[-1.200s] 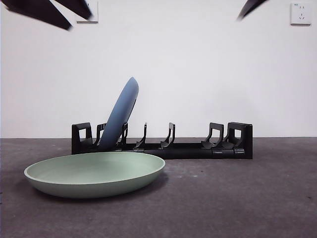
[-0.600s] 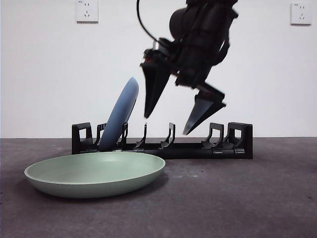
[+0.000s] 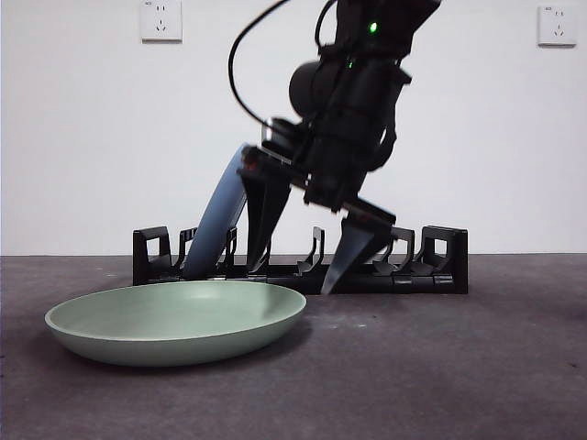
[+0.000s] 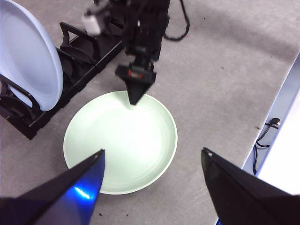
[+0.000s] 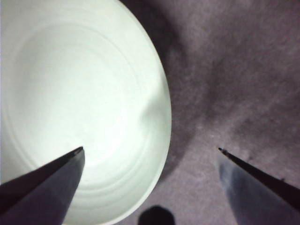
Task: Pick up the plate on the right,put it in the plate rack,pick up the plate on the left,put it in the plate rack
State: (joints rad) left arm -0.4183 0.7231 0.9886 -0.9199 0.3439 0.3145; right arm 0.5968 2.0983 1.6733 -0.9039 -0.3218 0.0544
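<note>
Fingers of the right gripper (image 3: 293,252) spread wide astride the smooth green plate's (image 3: 176,323) rim, glossy blue plate (image 3: 220,213) leaning in the pronged black plate rack (image 3: 303,261), left gripper (image 4: 152,164) wide too, grainy grey table (image 3: 440,367).

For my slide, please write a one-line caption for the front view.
Right gripper, jaws open, straddles the rim of the green plate; the blue plate stands in the black rack.

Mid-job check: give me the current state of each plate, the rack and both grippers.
Blue plate: standing tilted in the rack.
Green plate: flat on the table, not gripped.
Plate rack: holds only the blue plate.
Right gripper: open, jaws straddling the green plate's rim.
Left gripper: open, raised to the left of the green plate.
</note>
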